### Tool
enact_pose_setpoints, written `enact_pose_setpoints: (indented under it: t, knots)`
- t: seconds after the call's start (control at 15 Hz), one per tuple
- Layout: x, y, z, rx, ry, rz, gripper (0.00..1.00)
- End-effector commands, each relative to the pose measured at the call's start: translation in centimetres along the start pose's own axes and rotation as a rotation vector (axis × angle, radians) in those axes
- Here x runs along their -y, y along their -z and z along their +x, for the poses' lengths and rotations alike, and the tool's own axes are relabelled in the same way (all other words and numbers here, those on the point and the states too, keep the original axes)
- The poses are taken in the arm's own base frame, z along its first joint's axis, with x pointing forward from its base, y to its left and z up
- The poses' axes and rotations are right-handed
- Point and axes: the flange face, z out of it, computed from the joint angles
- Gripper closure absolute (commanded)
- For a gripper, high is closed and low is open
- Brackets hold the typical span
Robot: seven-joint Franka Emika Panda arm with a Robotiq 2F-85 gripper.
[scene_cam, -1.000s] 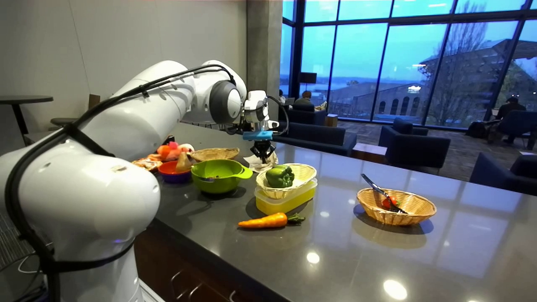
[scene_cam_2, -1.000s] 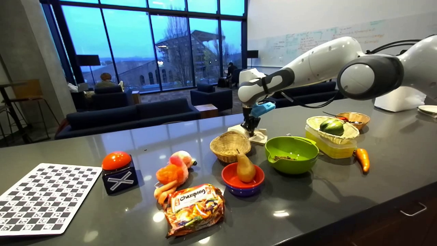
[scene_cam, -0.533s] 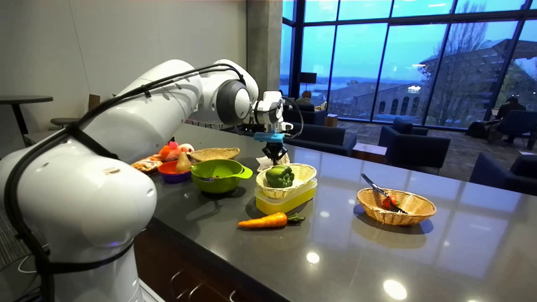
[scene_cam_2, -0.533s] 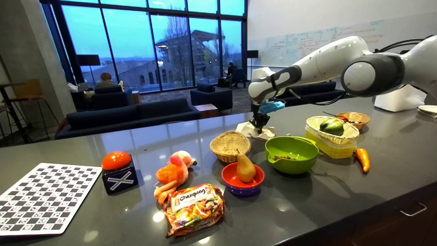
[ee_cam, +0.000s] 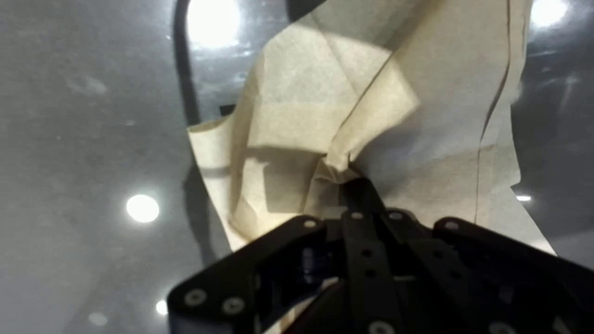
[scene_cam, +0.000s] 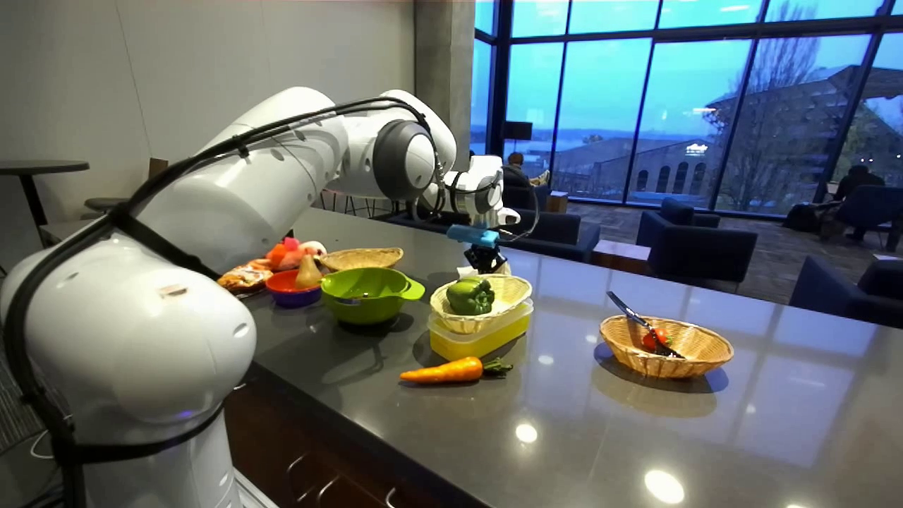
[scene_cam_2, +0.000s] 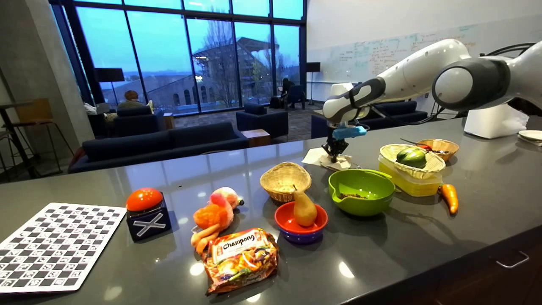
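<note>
The hand (ee_cam: 356,185) was found with its fingers drawn together, pinching a cream paper napkin (ee_cam: 297,120). In the wrist view the paper was gathered into creases at the fingertips, the remainder spreading about them in loose folds. The napkin was at the level of the grey bench (scene_cam_2: 144,271); whether any part was raised off the surface could not be determined. In an exterior view it lay just beyond a green bowl (scene_cam_2: 364,206), which contained small dark bits. In an exterior view it was partly hidden behind a pale basket (scene_cam: 469,324) holding a green pepper (scene_cam: 471,295). That basket rested on a yellow container (scene_cam: 487,344), with a carrot (scene_cam: 448,371) lying near it. A wicker basket (scene_cam_2: 275,192) stood near the napkin, beside a red bowl (scene_cam_2: 284,221) that sat in a purple bowl (scene_cam_2: 301,238) and carried an upright pear (scene_cam_2: 305,209). Farther off were a plush toy (scene_cam_2: 214,216), a noodle packet (scene_cam_2: 241,258) marked "Champong", a push-button box (scene_cam_2: 148,223) and a checkered board (scene_cam_2: 61,245). A brown basket (scene_cam: 652,365), well apart from the hand, held a dark-handled utensil (scene_cam: 626,309).
</note>
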Motion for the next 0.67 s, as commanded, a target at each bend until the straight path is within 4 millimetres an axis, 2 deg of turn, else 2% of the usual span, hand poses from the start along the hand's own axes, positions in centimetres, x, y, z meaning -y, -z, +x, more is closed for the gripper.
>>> enact_pose_setpoints:
  t: [0.0, 0.6]
  knots:
    - [-3.5, -0.4, -1.7, 0.010, -0.096, -0.002, 1.00]
    - [-9.6, -0.4, -5.2, -0.019, -0.276, 0.019, 1.00]
